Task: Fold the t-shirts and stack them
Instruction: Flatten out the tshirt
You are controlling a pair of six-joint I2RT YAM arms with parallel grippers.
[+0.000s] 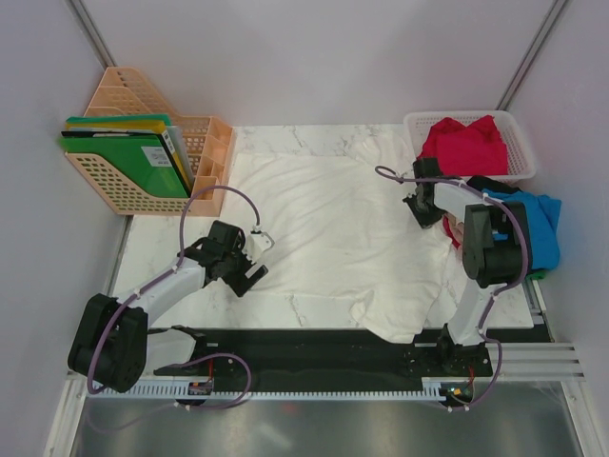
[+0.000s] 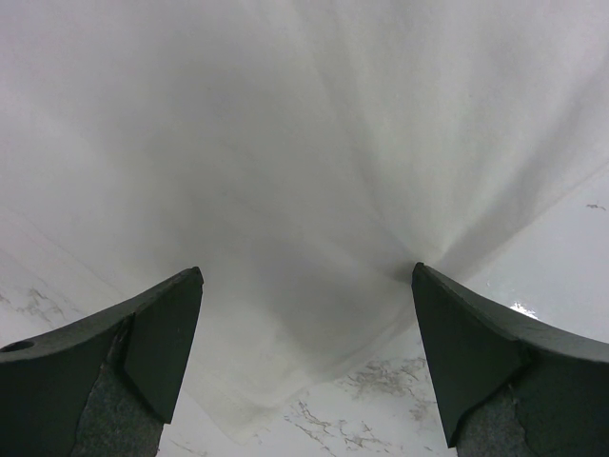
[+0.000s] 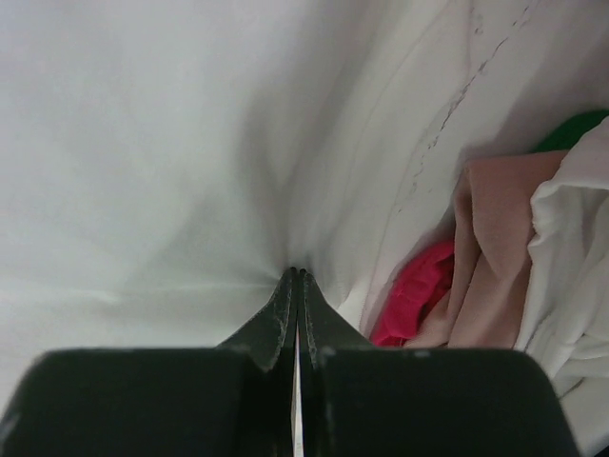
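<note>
A: What is lying where, seen from above?

B: A large white t-shirt [image 1: 324, 228] is lying spread and wrinkled across the middle of the marble table [image 1: 152, 238]. At the upper right of the frame a red t-shirt [image 1: 466, 143] is sitting in a white mesh basket [image 1: 519, 143]. A blue t-shirt [image 1: 542, 224] is lying bunched at the right edge, below the basket.

A: What are the two arms doing?

B: The right fingers [image 3: 281, 319] are pressing fully together. Creases in the white cloth are running into their tips, so they appear to be pinching the shirt's right side. The left fingers [image 2: 157, 333] are standing wide apart and gripping nothing, with the shirt's left edge lying between and beyond them. I cannot tell whether they are touching the cloth.

A: Which step is this?

B: I am judging it as the very start. The first shirt is being laid out or readied for its first fold, and nothing is folded or stacked yet.

A: What is the next move asking for?

B: Probably the left fingers closing on the left edge, so both sides are being held at matching points. Both arms would then need to be lifting and carrying the cloth together and keeping it taut. Uneven pulling risks dragging the shirt askew or bunching it.
</note>
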